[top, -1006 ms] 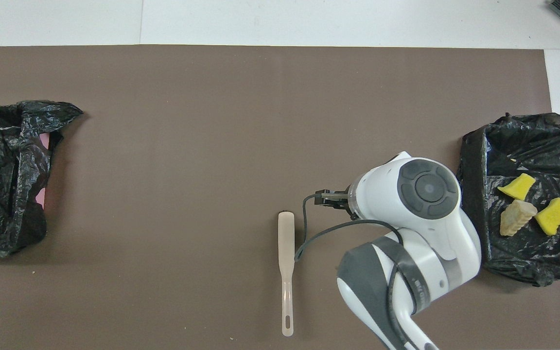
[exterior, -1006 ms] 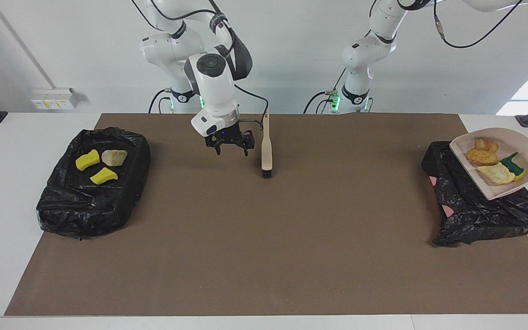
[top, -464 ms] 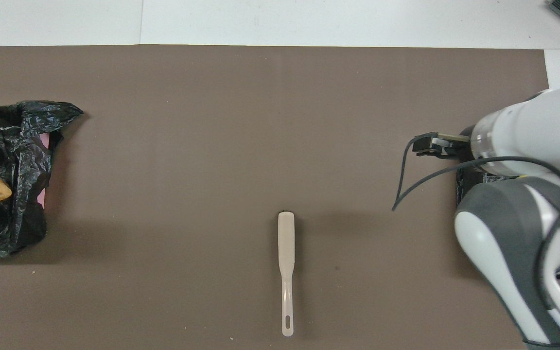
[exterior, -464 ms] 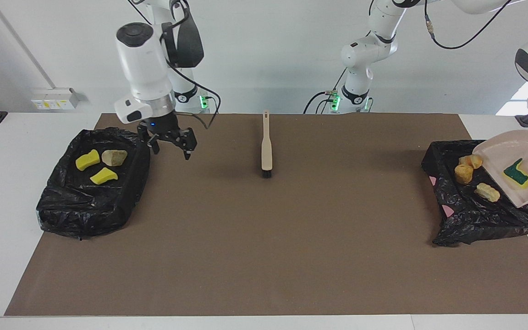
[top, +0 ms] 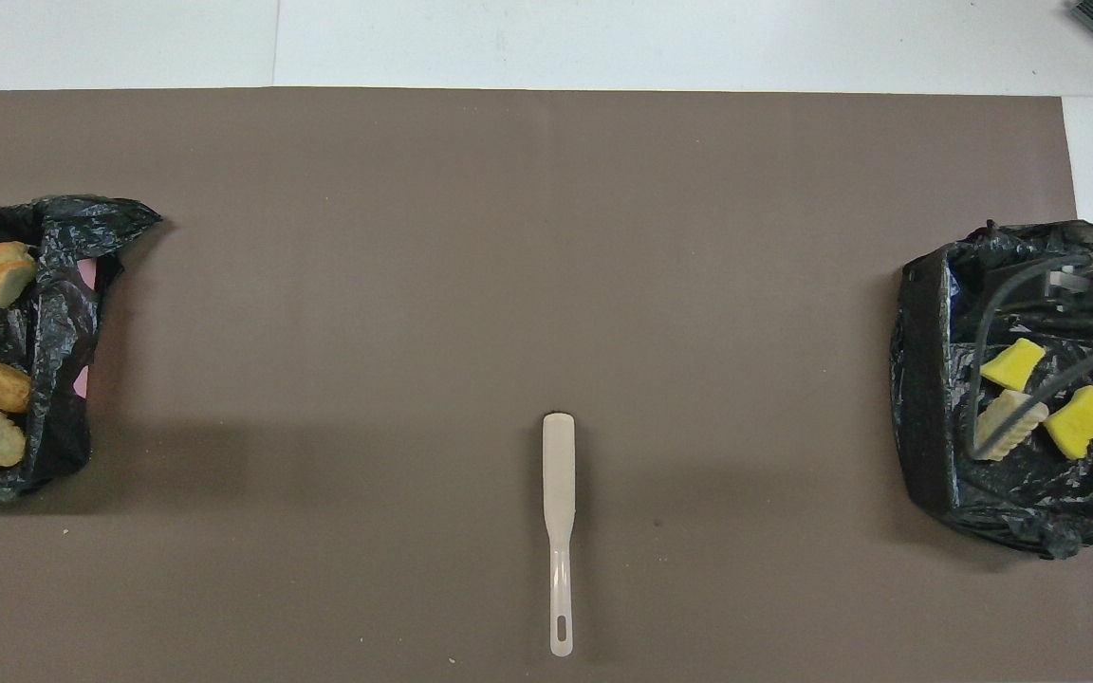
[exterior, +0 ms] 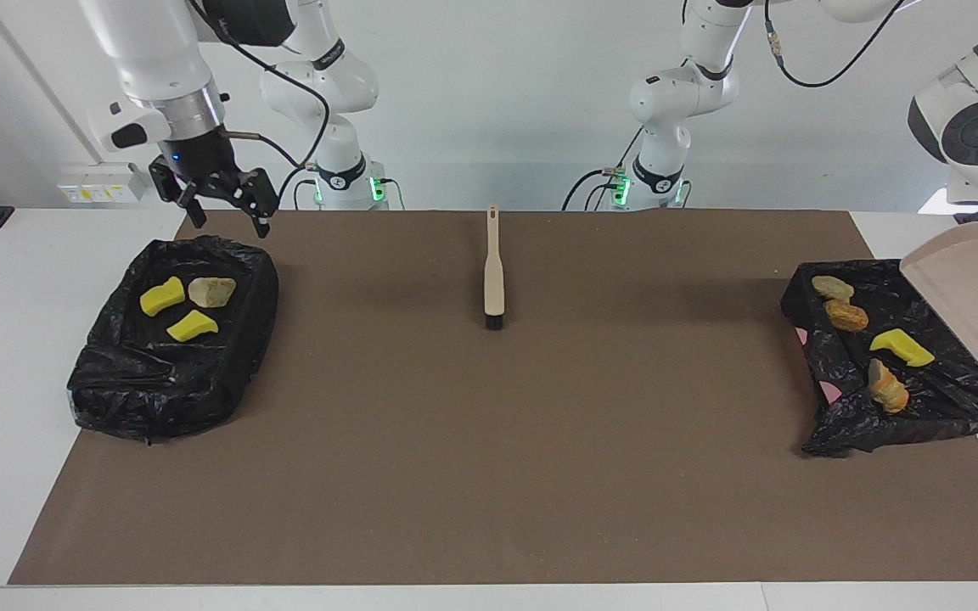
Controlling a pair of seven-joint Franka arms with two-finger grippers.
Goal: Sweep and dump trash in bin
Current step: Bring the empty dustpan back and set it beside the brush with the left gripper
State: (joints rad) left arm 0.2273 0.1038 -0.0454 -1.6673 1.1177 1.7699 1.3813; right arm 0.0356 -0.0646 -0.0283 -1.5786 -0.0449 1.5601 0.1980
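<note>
Trash sits in two black-bagged bins, one at each end of the worktop (exterior: 5,356), with the brush (exterior: 493,276) lying on the brown mat (exterior: 489,458) between them. From the brush toward the left arm's end, one bin (exterior: 905,424) holds four scraps: a pale lump (exterior: 832,288), a brown lump (exterior: 845,316), a yellow sponge piece (exterior: 901,348) and a crusty lump (exterior: 886,386). From the brush toward the right arm's end, the other bin (exterior: 158,390) holds three: two yellow sponge pieces (exterior: 162,295) (exterior: 192,325) and a tan lump (exterior: 211,291).

The dustpan (exterior: 977,288) hangs tipped up over the first bin, with nothing in it, below the left arm (exterior: 973,136). The left hand is off the edge of view; it is part open, stopped on the dustpan's handle, though I cannot see its grip. The right hand (exterior: 230,222) is up in the air over the second bin, fingers spread, holding nothing.

The brush lies flat, bristles pointing away from the robots.
</note>
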